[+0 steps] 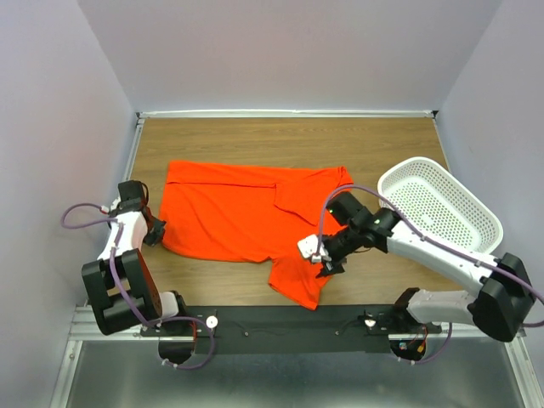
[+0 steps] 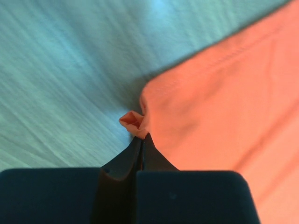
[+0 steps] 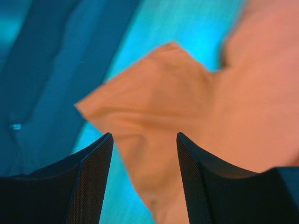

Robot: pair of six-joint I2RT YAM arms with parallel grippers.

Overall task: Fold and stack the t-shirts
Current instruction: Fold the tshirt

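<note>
Left pincer (image 1: 155, 229) is pressed together on the shirt (image 1: 229, 212), at the shirt's edge farthest from the basket (image 1: 442, 204). The bite is only a small nub of cloth at the very tips. Risk: any pull toward the basket slides that nub out, or drags the whole shirt across the table (image 1: 255, 140) instead of lifting a clean edge. The shirt lies spread on the table left of the basket, close to it but not touching. It isn't flat: one panel is lapped over on the basket side and a flap sticks out at the near edge, so a fold started from this shape would likely come out skewed. Right pincer (image 1: 330, 265) is spread wide and holds nothing. It hangs over that near flap, left of the basket. Risk: closing here may take one layer or several, I can't tell which from the wrist view. My cable (image 1: 340, 191) loops over the cloth on the basket side and could snag it on a sweep. Materials: the shirt is thin, limp, matte orange knit with soft creases, so it bunches easily and holds no shape. The table is smooth wood grain, probably low grip. My finger pads are dark and fine-textured, tapering to narrow tips. The basket is white rigid plastic, perforated all over, oval with a rounded rim.
</note>
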